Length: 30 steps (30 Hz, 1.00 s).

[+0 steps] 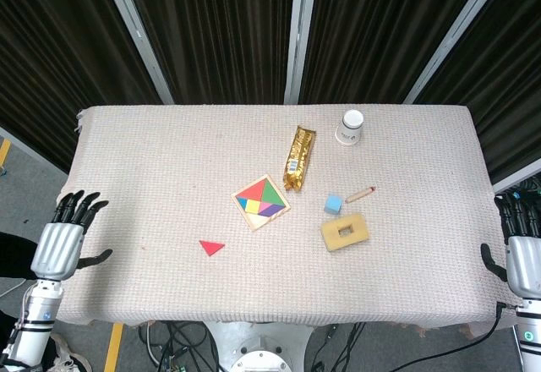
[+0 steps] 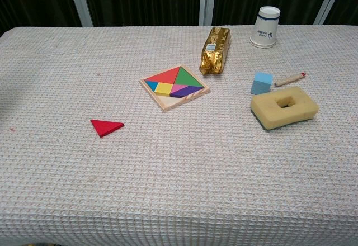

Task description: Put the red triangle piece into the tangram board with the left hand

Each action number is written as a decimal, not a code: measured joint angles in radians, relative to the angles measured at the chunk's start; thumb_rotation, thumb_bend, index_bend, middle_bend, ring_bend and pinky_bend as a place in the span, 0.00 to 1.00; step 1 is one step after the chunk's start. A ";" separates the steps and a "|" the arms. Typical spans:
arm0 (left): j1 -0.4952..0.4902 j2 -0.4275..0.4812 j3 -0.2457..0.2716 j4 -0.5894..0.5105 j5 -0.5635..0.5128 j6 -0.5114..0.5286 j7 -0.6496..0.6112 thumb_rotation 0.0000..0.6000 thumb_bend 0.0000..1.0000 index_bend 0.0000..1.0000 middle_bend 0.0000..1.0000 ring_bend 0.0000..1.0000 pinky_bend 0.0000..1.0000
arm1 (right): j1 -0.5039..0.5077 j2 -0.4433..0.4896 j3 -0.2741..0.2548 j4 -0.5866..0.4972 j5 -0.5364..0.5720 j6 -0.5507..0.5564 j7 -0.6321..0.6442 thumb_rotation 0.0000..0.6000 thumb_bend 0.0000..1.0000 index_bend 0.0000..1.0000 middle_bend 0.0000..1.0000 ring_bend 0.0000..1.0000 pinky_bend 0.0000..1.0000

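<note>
**Hands idle at the table's side edges; red triangle piece loose on the cloth**

Left hand [image 1: 63, 241] is positioned off the left edge of the table [image 1: 127, 152], near the front left corner. Its fingers are spread apart, the thumb points toward the table, and it holds nothing. Right hand [image 1: 522, 249] is positioned off the right edge, near the front right corner, and is partly cut by the frame; its fingers are extended and it holds nothing. Neither hand appears in the chest view.

Red triangle piece [image 2: 106, 126] lies flat on the woven cloth, toward the front edge and left of centre, well apart from the left hand. Tangram board [image 2: 175, 88] lies near the table's centre, rotated so that its corners point toward the table edges. It carries coloured pieces and is behind and to the right of the red triangle piece, with bare cloth between them.

Other items:
- Gold foil snack packet [image 2: 215, 57]: just behind the board.
- White paper cup [image 2: 266, 27]: near the rear edge.
- Blue cube [image 2: 261, 83], pencil [image 2: 290, 79] and yellow sponge [image 2: 284, 108] with a rectangular hole: grouped to the right of the board.
</note>
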State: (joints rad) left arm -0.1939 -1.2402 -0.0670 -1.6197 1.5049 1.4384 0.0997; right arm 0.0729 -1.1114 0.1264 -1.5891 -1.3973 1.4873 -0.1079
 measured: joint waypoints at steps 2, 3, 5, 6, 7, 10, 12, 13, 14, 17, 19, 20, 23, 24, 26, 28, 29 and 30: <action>0.000 -0.001 0.001 0.001 -0.002 -0.003 -0.001 1.00 0.02 0.17 0.10 0.00 0.03 | 0.002 -0.003 -0.001 0.004 0.002 -0.005 0.000 1.00 0.30 0.00 0.00 0.00 0.00; -0.001 -0.002 0.002 0.002 -0.003 -0.004 -0.001 1.00 0.02 0.17 0.10 0.00 0.02 | 0.003 -0.004 -0.001 0.006 0.002 -0.006 -0.001 1.00 0.30 0.00 0.00 0.00 0.00; -0.001 -0.004 0.002 0.006 -0.006 -0.007 -0.003 1.00 0.02 0.17 0.10 0.00 0.03 | 0.003 -0.005 0.000 0.007 0.003 -0.005 -0.001 1.00 0.30 0.00 0.00 0.00 0.00; -0.001 -0.005 0.003 0.008 -0.007 -0.008 -0.004 1.00 0.02 0.17 0.10 0.00 0.02 | 0.004 -0.005 0.001 0.007 0.004 -0.005 -0.002 1.00 0.30 0.00 0.00 0.00 0.00; -0.001 -0.006 0.003 0.009 -0.007 -0.008 -0.005 1.00 0.02 0.17 0.10 0.00 0.02 | 0.004 -0.005 0.001 0.007 0.004 -0.004 -0.002 1.00 0.30 0.00 0.00 0.00 0.00; -0.002 -0.008 0.004 0.012 -0.006 -0.010 -0.006 1.00 0.02 0.17 0.10 0.00 0.03 | 0.002 -0.004 0.002 0.006 0.004 0.000 -0.002 1.00 0.30 0.00 0.00 0.00 0.00; -0.003 -0.008 0.007 0.011 -0.002 -0.013 -0.008 1.00 0.02 0.17 0.10 0.00 0.03 | 0.002 -0.004 0.002 0.008 0.005 0.001 0.000 1.00 0.30 0.00 0.00 0.00 0.00; -0.004 -0.008 0.009 0.009 0.000 -0.014 -0.009 1.00 0.02 0.17 0.10 0.00 0.03 | 0.001 -0.004 0.003 0.009 0.006 0.001 0.001 1.00 0.30 0.00 0.00 0.00 0.00; -0.005 -0.007 0.012 0.005 0.004 -0.017 -0.011 1.00 0.02 0.17 0.10 0.00 0.03 | 0.002 -0.004 0.003 0.010 0.007 0.000 0.002 1.00 0.30 0.00 0.00 0.00 0.00; -0.008 -0.005 0.024 -0.004 0.019 -0.026 -0.008 1.00 0.02 0.17 0.10 0.00 0.02 | 0.002 -0.003 0.005 0.011 0.011 -0.003 0.006 1.00 0.30 0.00 0.00 0.00 0.00; -0.012 -0.006 0.029 -0.009 0.027 -0.033 -0.002 1.00 0.02 0.17 0.10 0.00 0.03 | 0.003 -0.002 0.006 0.011 0.010 -0.001 0.007 1.00 0.30 0.00 0.00 0.00 0.00; -0.015 -0.007 0.032 -0.012 0.030 -0.038 -0.002 1.00 0.02 0.17 0.10 0.00 0.03 | 0.002 -0.001 0.006 0.010 0.010 0.000 0.008 1.00 0.30 0.00 0.00 0.00 0.00; -0.024 -0.014 0.038 -0.021 0.036 -0.057 -0.013 1.00 0.02 0.17 0.10 0.00 0.02 | 0.002 0.003 0.007 0.008 0.011 -0.001 0.012 1.00 0.30 0.00 0.00 0.00 0.00; -0.028 -0.018 0.040 -0.022 0.041 -0.064 -0.013 1.00 0.02 0.17 0.10 0.00 0.02 | 0.001 0.006 0.006 0.007 0.009 0.000 0.012 1.00 0.30 0.00 0.00 0.00 0.00; -0.039 -0.030 0.045 -0.020 0.052 -0.079 -0.003 1.00 0.02 0.17 0.10 0.00 0.02 | 0.000 0.010 0.005 0.008 0.007 0.003 0.013 1.00 0.30 0.00 0.00 0.00 0.00; -0.049 -0.043 0.048 -0.018 0.056 -0.096 0.006 1.00 0.02 0.17 0.10 0.00 0.02 | -0.001 0.013 0.007 0.009 0.011 0.002 0.018 1.00 0.30 0.00 0.00 0.00 0.00; -0.058 -0.052 0.049 -0.018 0.057 -0.109 0.008 1.00 0.02 0.17 0.10 0.00 0.02 | -0.001 0.014 0.008 0.010 0.015 0.001 0.020 1.00 0.30 0.00 0.00 0.00 0.00; -0.065 -0.058 0.049 -0.018 0.058 -0.121 0.008 1.00 0.02 0.17 0.10 0.00 0.02 | -0.001 0.015 0.011 0.012 0.019 -0.001 0.024 1.00 0.30 0.00 0.00 0.00 0.00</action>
State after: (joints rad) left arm -0.2587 -1.2984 -0.0175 -1.6372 1.5634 1.3174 0.1077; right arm 0.0718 -1.0963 0.1369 -1.5767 -1.3784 1.4867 -0.0842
